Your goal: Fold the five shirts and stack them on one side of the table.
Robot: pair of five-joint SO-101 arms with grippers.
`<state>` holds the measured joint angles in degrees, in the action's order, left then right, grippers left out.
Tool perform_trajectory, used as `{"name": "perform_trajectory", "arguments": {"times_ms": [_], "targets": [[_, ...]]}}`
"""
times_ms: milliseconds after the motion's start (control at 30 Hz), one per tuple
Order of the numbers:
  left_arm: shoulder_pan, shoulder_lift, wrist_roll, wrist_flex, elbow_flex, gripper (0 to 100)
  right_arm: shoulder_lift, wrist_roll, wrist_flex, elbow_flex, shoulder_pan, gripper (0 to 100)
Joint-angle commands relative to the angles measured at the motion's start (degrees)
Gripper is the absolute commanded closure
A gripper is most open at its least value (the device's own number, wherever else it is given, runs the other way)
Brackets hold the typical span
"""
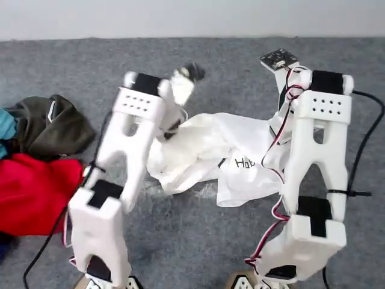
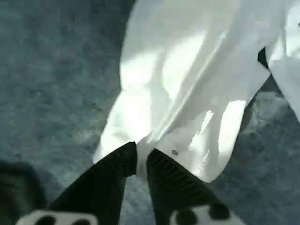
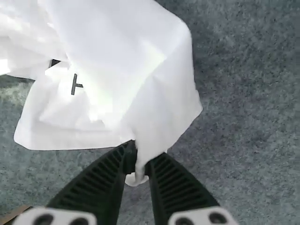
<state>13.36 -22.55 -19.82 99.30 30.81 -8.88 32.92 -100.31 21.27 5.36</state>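
Early days, I'd say. The white shirt [image 1: 210, 153] is crumpled on the grey table [image 1: 180, 247] btwn the two arms, not folded yet. Left gripper [image 2: 140, 161] is pinched on one edge of it, right gripper [image 3: 138, 166] is clamped on a corner. Well off to its side there's a loose heap: red shirt [image 1: 33, 192], olive shirt [image 1: 51, 123], teal cloth [image 1: 5, 127] — all unfolded. Nothing blocks the fold, but the arms' wires hang near the fabric.

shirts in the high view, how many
4: white shirt crumpled in the middle; olive shirt, red shirt and a bit of teal shirt heaped at the view's left edge. A fifth may be hidden there.
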Motion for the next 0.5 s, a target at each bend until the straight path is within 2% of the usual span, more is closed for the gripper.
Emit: {"name": "perform_trajectory", "arguments": {"times_ms": [0,200,400,467], "targets": [[-2.81,10.81,-0.44,1.14,6.02,99,6.9,-0.44,-1.27,0.44,-0.13,98.9],[-9.58,19.78,-0.53,0.79,16.48,99,17.89,-0.79,3.21,0.44,4.7,98.9],[-15.91,23.56,-0.7,-5.1,30.46,99,30.55,-0.53,14.55,0.44,9.71,98.9],[-16.97,24.0,-3.34,-6.95,34.68,99,33.89,-0.44,18.07,0.44,10.24,98.9]]}}
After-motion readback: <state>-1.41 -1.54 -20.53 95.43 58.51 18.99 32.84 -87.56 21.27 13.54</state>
